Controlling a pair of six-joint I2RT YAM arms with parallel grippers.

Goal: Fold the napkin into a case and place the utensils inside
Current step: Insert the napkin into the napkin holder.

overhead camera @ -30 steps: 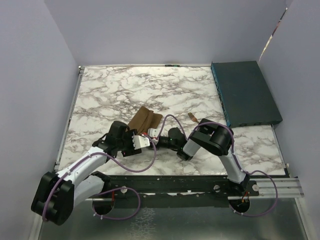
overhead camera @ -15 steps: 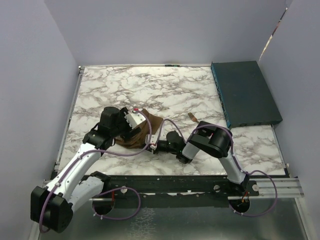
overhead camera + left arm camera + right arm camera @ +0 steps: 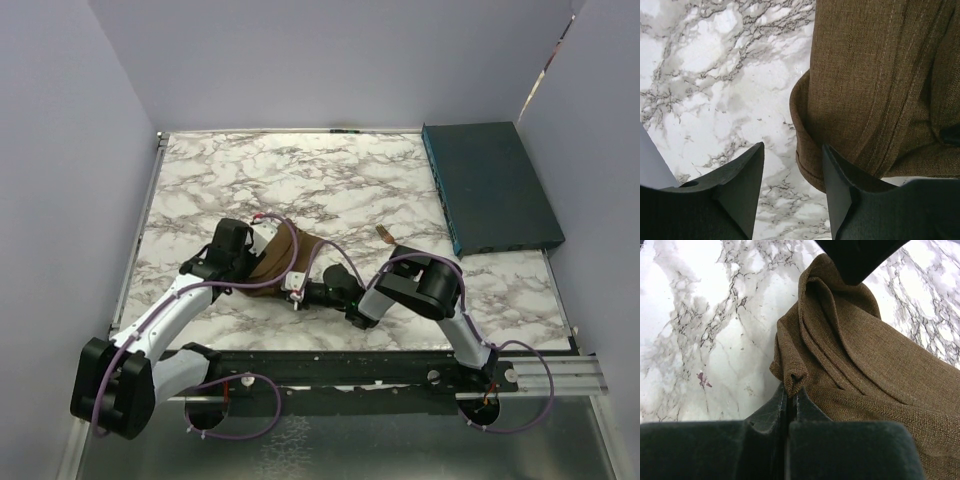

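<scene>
The brown napkin [image 3: 285, 255] lies rumpled and partly folded at the table's middle. My right gripper [image 3: 297, 293] is shut on a pinched fold at its near corner [image 3: 792, 382], with the cloth [image 3: 875, 365] spreading away to the right. My left gripper [image 3: 258, 265] is at the napkin's left side, open. In the left wrist view its right finger [image 3: 850, 195] hovers above the rolled edge of the napkin [image 3: 880, 90], and its left finger [image 3: 735, 190] is over bare marble. A small part of the copper fork [image 3: 383, 236] shows to the right of the napkin, beside the right arm.
A dark teal flat box [image 3: 490, 185] lies at the back right. Purple walls close in the marble table [image 3: 250, 170] on three sides. The right arm's elbow [image 3: 430, 280] stands close to the fork. A metal rail [image 3: 400, 370] runs along the near edge.
My left gripper swung up from the near side to the napkin's left edge and its jaws narrowed. My right gripper drew the pinched corner toward the near edge.
</scene>
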